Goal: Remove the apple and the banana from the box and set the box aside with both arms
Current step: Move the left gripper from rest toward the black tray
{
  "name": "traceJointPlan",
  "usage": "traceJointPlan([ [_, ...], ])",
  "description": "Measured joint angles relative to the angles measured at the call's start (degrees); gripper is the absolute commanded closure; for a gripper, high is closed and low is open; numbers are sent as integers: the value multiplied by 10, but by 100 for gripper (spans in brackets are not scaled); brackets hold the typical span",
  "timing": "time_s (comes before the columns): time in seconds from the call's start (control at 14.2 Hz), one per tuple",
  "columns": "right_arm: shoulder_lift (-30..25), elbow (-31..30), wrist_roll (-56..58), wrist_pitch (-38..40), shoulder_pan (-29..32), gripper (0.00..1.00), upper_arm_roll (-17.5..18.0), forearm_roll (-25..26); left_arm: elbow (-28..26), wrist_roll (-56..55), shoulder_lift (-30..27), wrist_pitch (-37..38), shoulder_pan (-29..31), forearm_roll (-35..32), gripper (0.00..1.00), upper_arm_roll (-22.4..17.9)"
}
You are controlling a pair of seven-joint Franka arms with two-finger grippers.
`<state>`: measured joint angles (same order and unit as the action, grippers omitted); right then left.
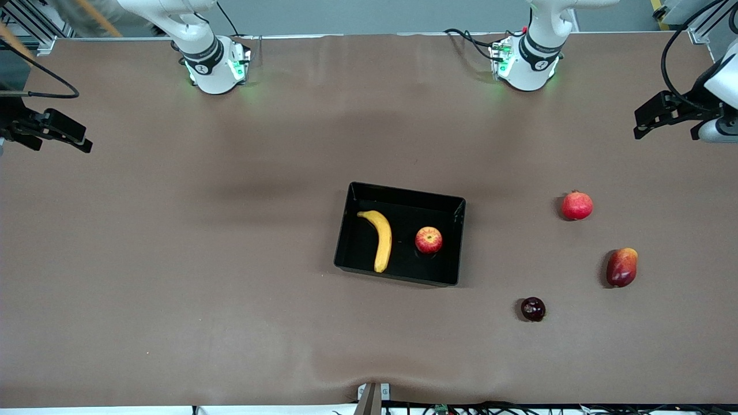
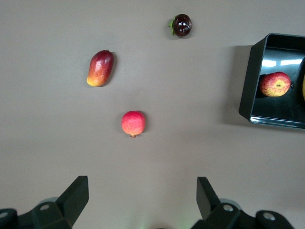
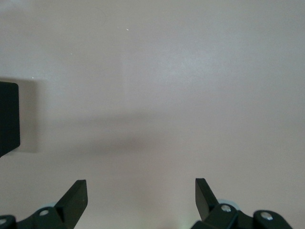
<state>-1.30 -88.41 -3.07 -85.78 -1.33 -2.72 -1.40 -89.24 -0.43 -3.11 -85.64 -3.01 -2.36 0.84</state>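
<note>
Sitting mid-table on the smooth brown cloth (image 1: pixel 230 259), the glossy shallow black bin (image 1: pixel 455 242) holds the long curved yellow banana (image 1: pixel 381 237) and the small round red apple (image 1: pixel 429 240), side by side but apart. Toward the left arm's end lie a crowned red pomegranate (image 1: pixel 577 206), an oblong red-yellow mango (image 1: pixel 622 267) and a shiny dark round fruit (image 1: pixel 533 309). Both arms wait raised at the table's ends: the left gripper (image 2: pixel 143 200) and right gripper (image 3: pixel 141 200) have their fingers spread wide, empty.

Shallow black plastic bin (image 1: pixel 399 233) mid-table. Red pomegranate (image 1: pixel 577 206), red-yellow mango (image 1: pixel 621 267), dark round fruit (image 1: pixel 533 309) scattered apart toward left arm's end; passable gaps between.
</note>
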Motion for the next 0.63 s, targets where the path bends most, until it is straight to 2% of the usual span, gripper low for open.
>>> traceJointPlan([
  [0.63,0,1,0,0,-1,0,0,0,11,3,3,25,14,0,0,-2],
])
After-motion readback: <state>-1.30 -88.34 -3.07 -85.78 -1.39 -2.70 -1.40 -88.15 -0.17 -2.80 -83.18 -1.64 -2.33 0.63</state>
